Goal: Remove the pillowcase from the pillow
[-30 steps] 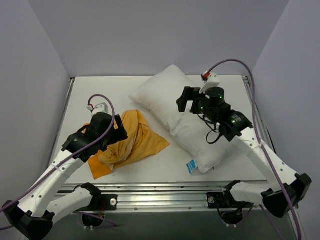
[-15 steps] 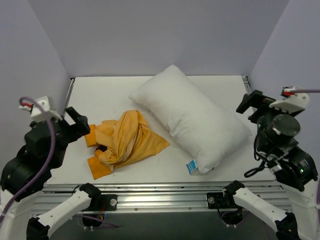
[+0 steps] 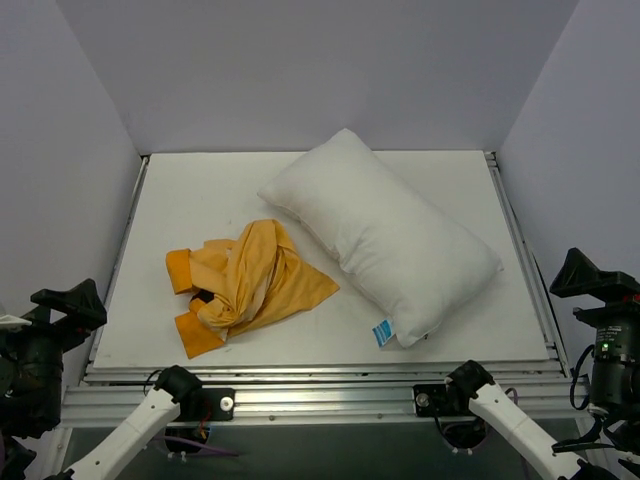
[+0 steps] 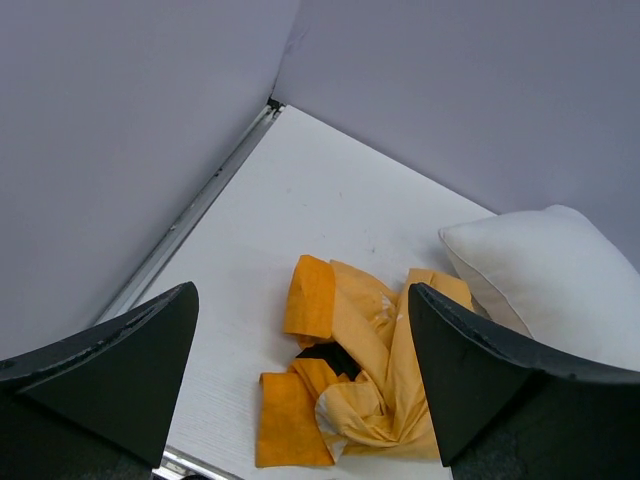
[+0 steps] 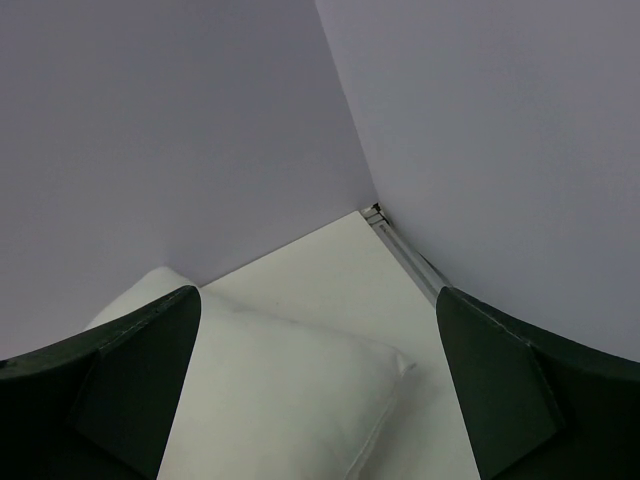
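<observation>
Lying crumpled, orange-yellow pillowcase [image 3: 245, 285] beside bare plump white pillow [image 3: 385, 235]; left gripper [image 4: 303, 288], right gripper [image 5: 318, 291] spread, empty.

I have both arms raised high at the near corners in the overhead view. The left arm [image 3: 125, 440] shows a white link rising from its base, with the black wrist bulk at the far left edge. The left gripper [image 3: 64, 303] points forward, about level (from above I can't separate its two tips cleanly). Its own wrist camera shows the jaws spread wide, with nothing between the black fingers [image 4: 120, 380]. The right arm [image 3: 510, 420] mirrors this at the right edge, with a green light glowing on its wrist. The right gripper [image 3: 592, 278] likewise gapes and holds nothing, its fingers [image 5: 110, 390] far apart in its own camera.
</observation>
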Controlling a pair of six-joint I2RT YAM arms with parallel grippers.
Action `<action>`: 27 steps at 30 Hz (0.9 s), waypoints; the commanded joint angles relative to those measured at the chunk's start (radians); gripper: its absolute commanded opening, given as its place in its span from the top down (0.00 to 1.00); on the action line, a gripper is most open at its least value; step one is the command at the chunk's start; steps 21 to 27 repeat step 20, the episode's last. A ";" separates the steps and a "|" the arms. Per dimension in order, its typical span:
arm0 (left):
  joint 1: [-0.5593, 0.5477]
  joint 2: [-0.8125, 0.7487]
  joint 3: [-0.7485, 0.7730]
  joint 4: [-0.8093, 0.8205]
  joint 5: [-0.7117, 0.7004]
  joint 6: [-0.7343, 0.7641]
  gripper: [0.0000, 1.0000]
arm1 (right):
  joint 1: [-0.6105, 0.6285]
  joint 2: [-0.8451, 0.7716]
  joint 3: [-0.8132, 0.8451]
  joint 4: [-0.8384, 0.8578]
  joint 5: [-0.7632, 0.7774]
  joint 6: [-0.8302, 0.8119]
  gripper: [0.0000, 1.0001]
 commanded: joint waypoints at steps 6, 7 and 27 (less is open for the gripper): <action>0.001 -0.002 -0.050 -0.097 -0.030 -0.035 0.06 | 0.056 -0.040 -0.035 -0.031 0.031 0.022 0.00; 0.003 -0.003 -0.053 -0.103 -0.028 -0.041 0.06 | 0.061 -0.039 -0.037 -0.031 0.031 0.025 0.00; -0.008 0.010 -0.083 -0.091 -0.044 -0.064 0.06 | 0.119 -0.022 -0.048 -0.014 0.056 0.019 0.00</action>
